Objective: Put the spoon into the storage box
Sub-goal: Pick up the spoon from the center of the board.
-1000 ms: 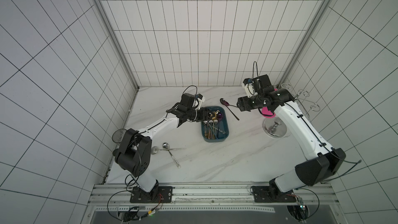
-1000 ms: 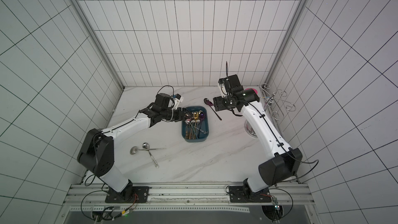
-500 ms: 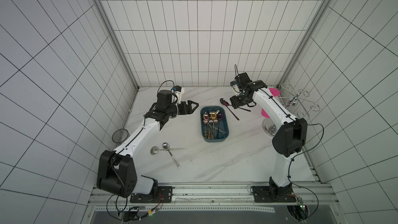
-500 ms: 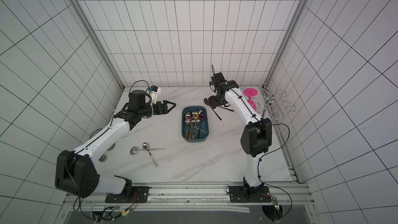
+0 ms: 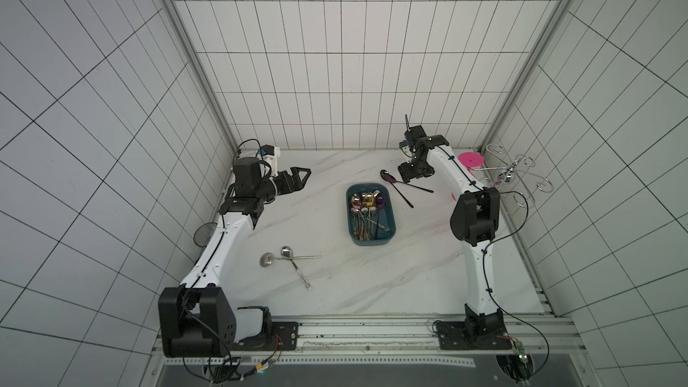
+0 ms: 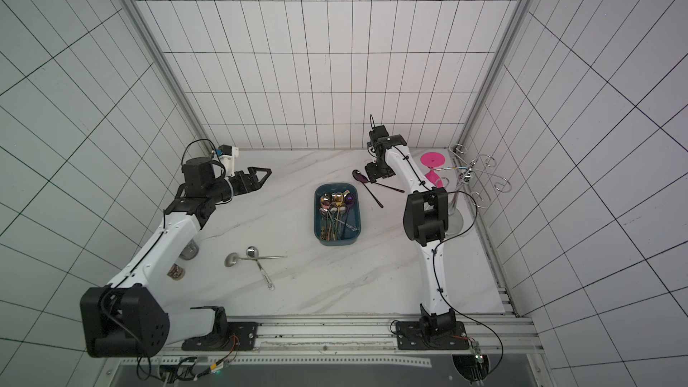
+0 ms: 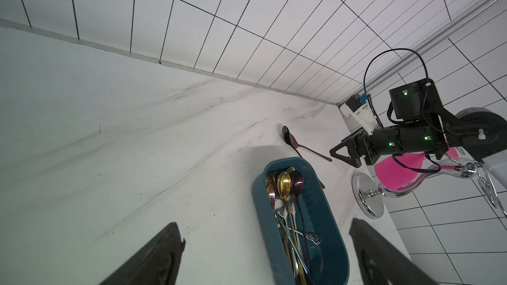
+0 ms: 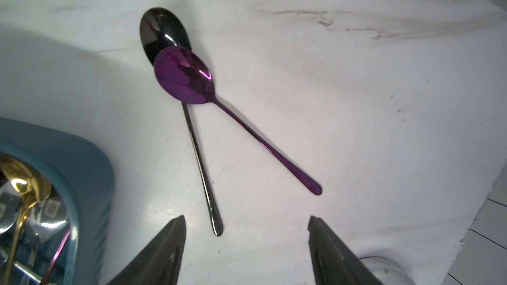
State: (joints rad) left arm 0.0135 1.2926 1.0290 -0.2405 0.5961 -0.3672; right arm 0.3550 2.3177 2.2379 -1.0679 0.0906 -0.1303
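At the front of the table two silver spoons lie crossed, well apart from both arms; I judge them to be a later job.

In the middle stands the box, already holding several spoons laid lengthwise with their bowls at the far end.

Just beyond its far right corner lie a purple spoon and a black spoon. The purple bowl overlaps the black bowl, and the handles spread apart toward the right gripper. That gripper hovers above them with its jaws apart and nothing between them.

The step in hand looks like picking one of this pair. The purple one is the better choice, since it lies on top and lifts without dragging its neighbour. The grip should go near the free end of the handle, where the gap to the black handle is widest, with the jaws set across the handle. The fingertips must reach the marble, as the handle is thin and lies flat. The spoon should then go into the box lengthwise.

At the far left the left gripper hangs wide and empty, clear of the work.
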